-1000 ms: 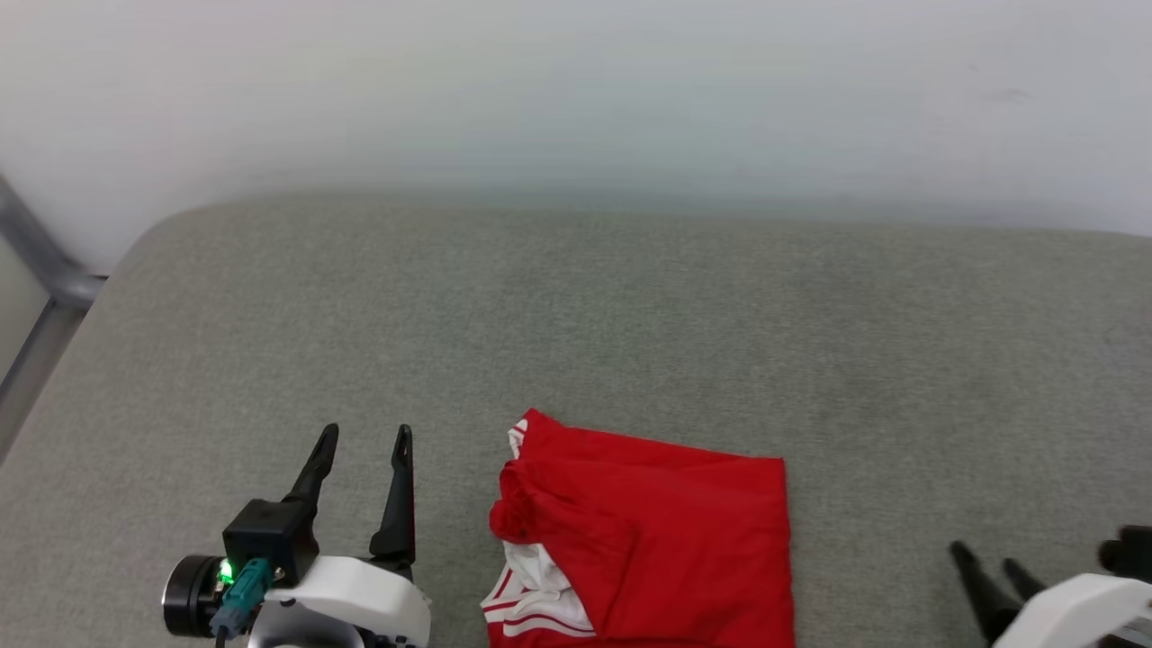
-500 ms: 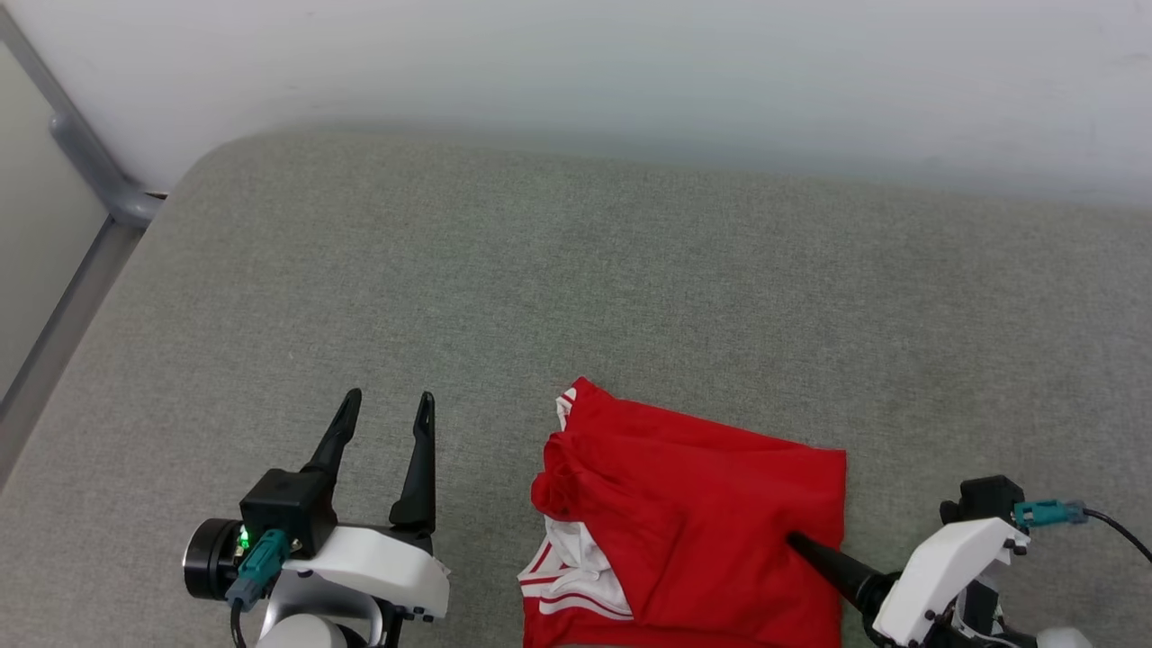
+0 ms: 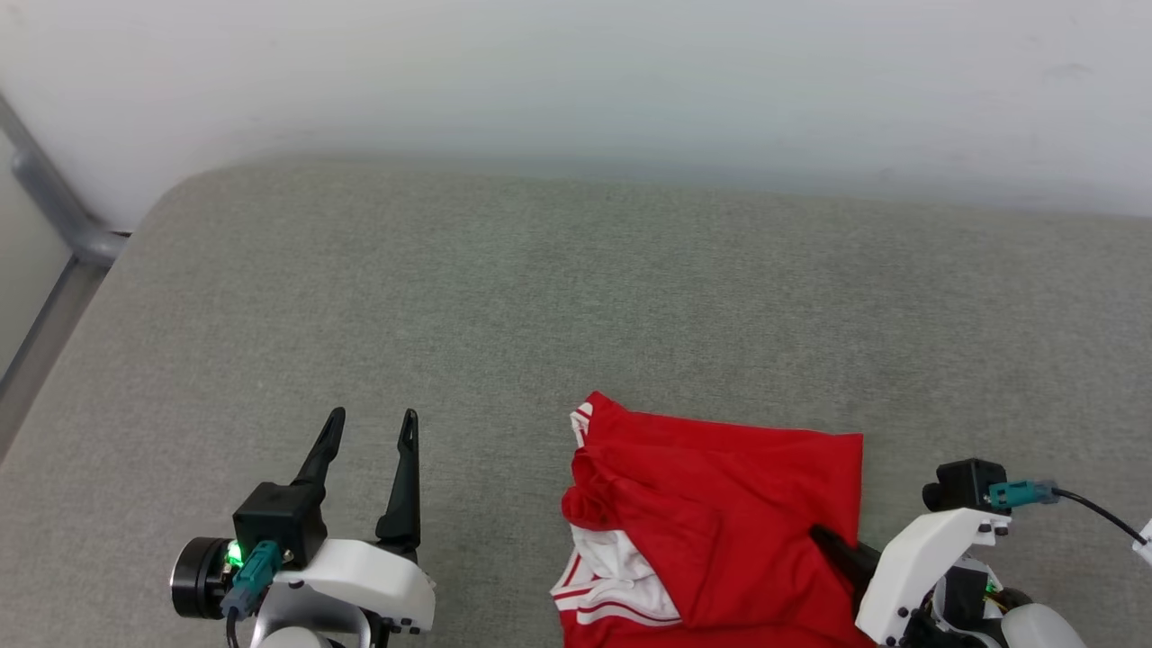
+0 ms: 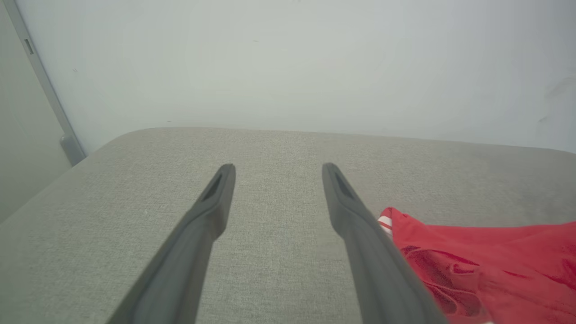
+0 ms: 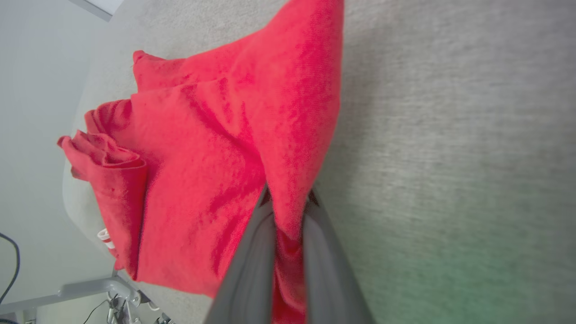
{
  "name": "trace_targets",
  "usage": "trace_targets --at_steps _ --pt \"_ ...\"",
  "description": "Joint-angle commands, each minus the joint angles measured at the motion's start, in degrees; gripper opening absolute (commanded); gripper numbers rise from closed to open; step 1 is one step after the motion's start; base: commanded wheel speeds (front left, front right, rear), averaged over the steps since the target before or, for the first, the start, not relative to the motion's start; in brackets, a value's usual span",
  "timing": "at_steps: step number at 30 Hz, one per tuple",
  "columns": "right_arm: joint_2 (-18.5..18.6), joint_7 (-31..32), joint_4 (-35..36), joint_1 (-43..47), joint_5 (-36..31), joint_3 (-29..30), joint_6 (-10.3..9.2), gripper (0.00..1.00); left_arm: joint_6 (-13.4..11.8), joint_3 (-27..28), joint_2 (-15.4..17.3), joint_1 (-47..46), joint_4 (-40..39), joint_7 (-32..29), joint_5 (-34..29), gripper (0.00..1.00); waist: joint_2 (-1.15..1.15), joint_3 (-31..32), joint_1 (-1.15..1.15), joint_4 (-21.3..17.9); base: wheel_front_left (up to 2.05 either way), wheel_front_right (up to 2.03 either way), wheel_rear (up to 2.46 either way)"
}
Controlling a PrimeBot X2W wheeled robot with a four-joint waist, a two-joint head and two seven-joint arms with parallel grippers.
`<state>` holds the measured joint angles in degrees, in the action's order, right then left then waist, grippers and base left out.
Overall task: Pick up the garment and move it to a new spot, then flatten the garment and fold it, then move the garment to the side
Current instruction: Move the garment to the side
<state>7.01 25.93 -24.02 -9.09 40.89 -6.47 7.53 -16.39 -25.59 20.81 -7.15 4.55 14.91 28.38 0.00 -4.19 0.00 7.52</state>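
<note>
- Right gripper (image 5: 288, 198) is pressed together on a raised ridge of red cloth at the right-hand edge of the garment (image 5: 202, 148). The right wrist view shows the fabric caught between its two dark fingers.
- In the head view, that gripper (image 3: 821, 537) comes in from the lower right, and the garment (image 3: 720, 504) lies folded into a rough rectangle on the grey upholstered surface (image 3: 504, 297), close to the near edge.
- A white sleeve with red stripes (image 3: 612, 585) spills out at the garment's near left corner, under a loose red roll.
- Left gripper (image 3: 372, 418) hovers with its fingers spread and nothing between them, just left of the garment and apart from it.
- The pinch may hold only the top layers of thin cloth. If so, a lift or drag would likely peel the fold open and leave the lower layers behind.
- The grip sits at one edge only, so a pull from there could swing or bunch the far side and let the sleeve trail further out.
- The jersey fabric looks soft, so it could slip free under a quick move.
</note>
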Motion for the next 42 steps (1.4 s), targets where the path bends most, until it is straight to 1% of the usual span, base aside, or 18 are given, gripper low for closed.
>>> trace_targets --at_steps 1,6,10,13,17,21,24,25,30,36,39,42 --pt "1.1 -1.4 0.6 -0.3 -1.8 0.2 -0.09 0.00 -0.3 0.3 0.1 0.9 -0.2 0.4 -0.3 1.00 0.00 1.5 0.00 -2.0 0.00 0.00 0.00" --pt "3.7 -2.0 3.0 1.1 -8.0 1.9 -0.07 0.00 -0.9 0.4 0.4 2.1 -0.7 0.3 -0.3 1.00 0.00 2.9 0.00 -6.2 0.00 0.00 0.00" --pt "6.5 -1.5 7.6 1.2 -14.4 2.4 -0.06 0.00 -1.5 0.8 0.5 2.8 -1.5 0.3 -0.1 1.00 0.00 2.9 0.00 -10.7 0.00 0.00 0.00" --pt "8.2 -0.8 11.4 0.4 -17.8 2.5 -0.07 0.00 -1.6 1.0 0.8 2.8 -2.2 0.2 -0.2 1.00 0.00 1.9 0.00 -14.3 0.00 0.00 0.00" --pt "9.1 0.8 15.4 -1.4 -20.4 4.0 -0.07 0.00 -1.5 0.8 1.2 1.3 -3.1 0.0 -0.6 1.00 0.00 -0.3 0.00 -18.7 0.00 0.00 0.00" --pt "9.3 2.2 17.7 -3.8 -22.5 4.7 -0.08 0.00 -1.3 0.9 1.7 -0.5 -4.0 -0.3 -1.1 1.00 0.00 -3.5 0.00 -22.7 0.00 0.00 0.00" --pt "9.6 1.7 17.5 -6.2 -23.4 5.4 -0.08 0.00 -0.7 0.5 2.0 -2.5 -4.5 -0.7 -1.7 1.00 0.00 -6.0 0.00 -24.4 0.00 0.00 0.00" --pt "10.2 0.5 15.4 -9.0 -24.3 7.1 -0.08 0.00 0.0 -0.2 2.4 -4.6 -5.2 -1.5 -2.4 1.00 0.00 -8.8 0.00 -25.2 0.00 0.00 0.00" --pt "13.1 -3.3 9.4 -15.0 -25.9 11.6 -0.08 0.00 1.4 -1.3 3.0 -8.5 -5.9 -2.6 -3.7 1.00 0.00 -13.3 0.00 -24.2 0.00 0.00 0.00" --pt "18.7 -7.5 2.0 -22.1 -28.2 18.4 -0.08 0.00 3.7 -2.9 3.9 -13.4 -6.7 -3.7 -5.4 1.00 0.00 -18.7 0.00 -21.8 0.00 0.00 0.00" --pt "20.1 -9.9 -1.4 -24.8 -29.1 21.3 -0.08 0.00 4.2 -3.0 4.4 -15.4 -7.3 -4.0 -6.0 1.00 0.00 -21.0 0.00 -21.0 0.00 0.00 0.00" --pt "20.4 -12.0 -4.6 -26.9 -30.4 23.8 -0.08 0.00 4.5 -3.2 4.6 -16.9 -7.9 -4.2 -6.6 1.00 0.00 -22.9 0.00 -20.4 0.00 0.00 0.00"
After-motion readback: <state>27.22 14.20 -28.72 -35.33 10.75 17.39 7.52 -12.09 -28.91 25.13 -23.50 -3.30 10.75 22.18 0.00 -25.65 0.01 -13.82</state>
